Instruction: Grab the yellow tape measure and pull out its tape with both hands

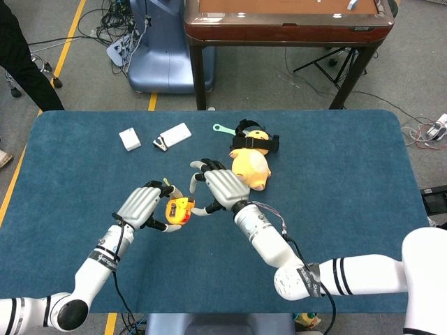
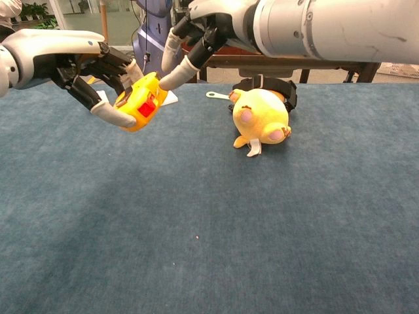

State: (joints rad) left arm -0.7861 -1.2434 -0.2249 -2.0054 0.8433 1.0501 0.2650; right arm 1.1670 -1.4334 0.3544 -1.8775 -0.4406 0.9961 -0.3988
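Observation:
My left hand (image 1: 142,204) (image 2: 98,72) grips the yellow tape measure (image 1: 177,210) (image 2: 141,103), which has a red button and is held a little above the blue table. My right hand (image 1: 218,188) (image 2: 196,33) hovers just right of it with fingers spread; one fingertip (image 2: 169,80) touches the top right corner of the case. No tape is visibly drawn out.
A yellow plush toy (image 1: 250,165) (image 2: 262,116) with a black strap lies behind my right hand, with a green tool (image 1: 223,129) beside it. Two small white boxes (image 1: 130,139) (image 1: 174,135) lie at the back left. The table's front edge (image 1: 209,307) is near.

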